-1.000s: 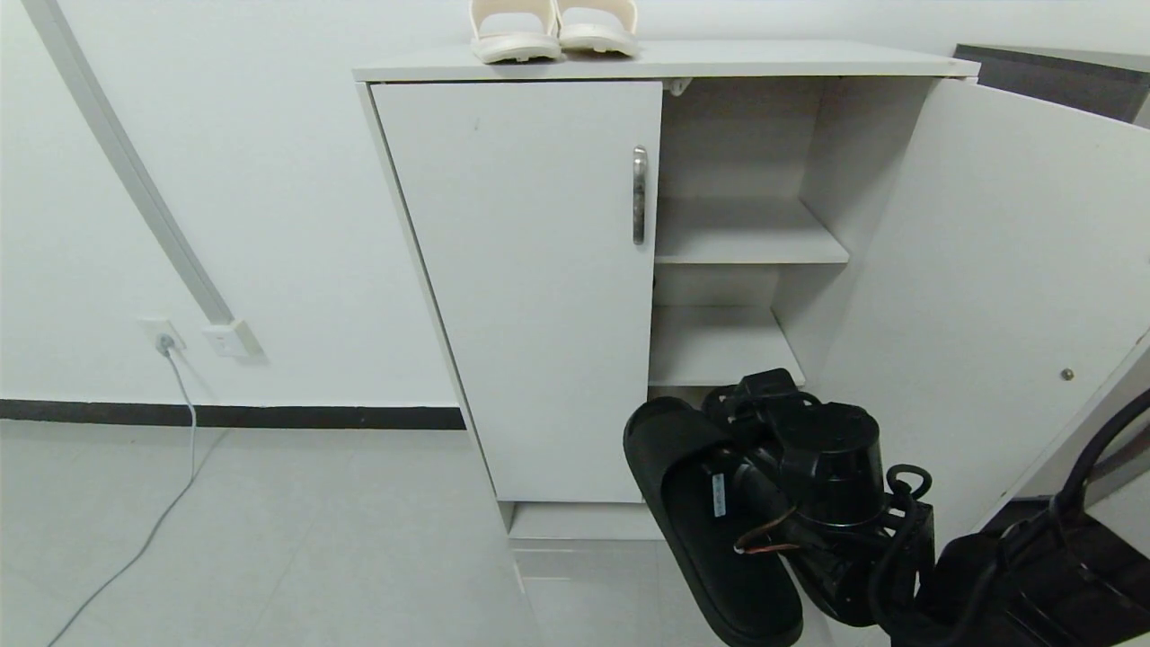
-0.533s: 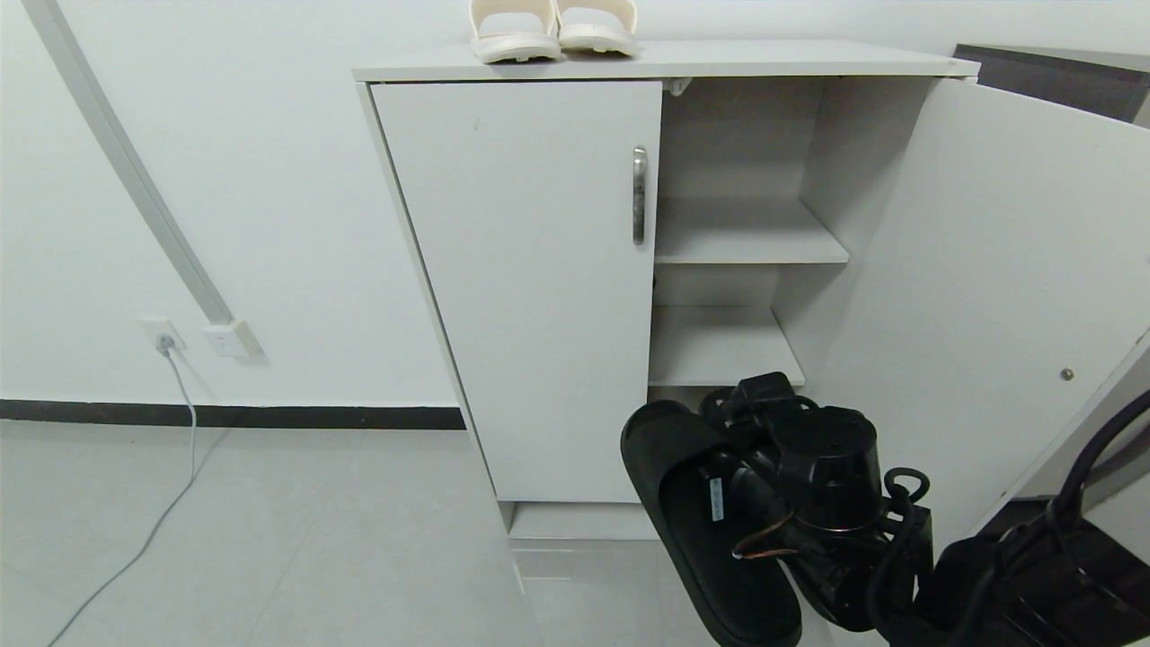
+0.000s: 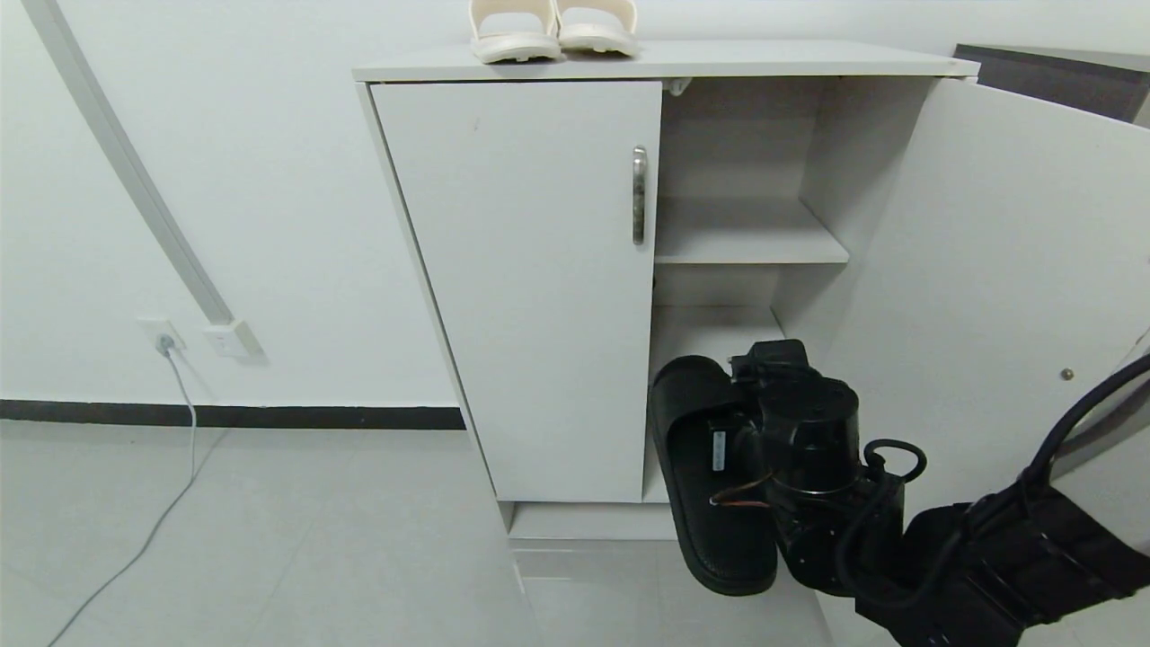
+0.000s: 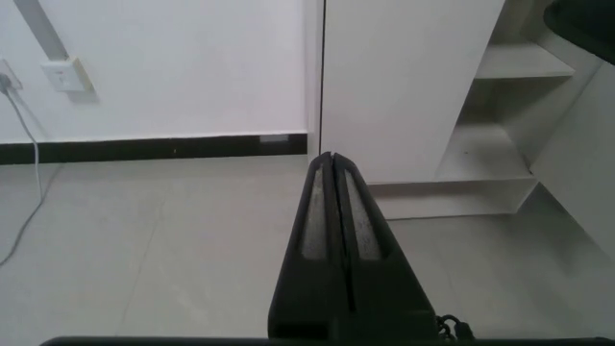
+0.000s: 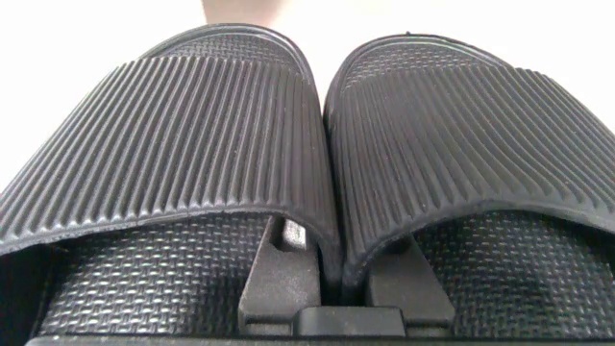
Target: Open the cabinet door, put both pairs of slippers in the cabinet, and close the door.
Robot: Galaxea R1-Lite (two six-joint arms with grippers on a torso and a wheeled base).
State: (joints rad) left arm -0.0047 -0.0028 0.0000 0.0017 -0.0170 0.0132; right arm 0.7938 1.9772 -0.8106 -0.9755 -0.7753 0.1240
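Note:
A pair of black slippers (image 3: 710, 467) hangs footbeds-out in front of the cabinet's lower opening, toes toward the middle shelf (image 3: 710, 341). My right gripper (image 5: 338, 271) is shut on them, pinching the inner edges of both slippers (image 5: 192, 125) together. A pair of cream slippers (image 3: 552, 27) rests on the white cabinet's top (image 3: 773, 58). The right door (image 3: 979, 296) stands wide open; the left door (image 3: 517, 270) with its metal handle (image 3: 639, 195) is closed. My left gripper (image 4: 332, 168) is shut and empty, low over the floor to the left of the cabinet.
The upper shelf (image 3: 746, 234) inside is bare. A wall socket with a grey cable (image 3: 163, 343) and a slanted conduit (image 3: 126, 162) lie to the left. Pale tiled floor (image 3: 269, 539) spreads in front. A dark object (image 3: 1060, 76) sits behind the open door.
My right arm has risen and moved toward the cabinet opening. The black slippers have turned more upright, and their toes are now at the lower compartment.

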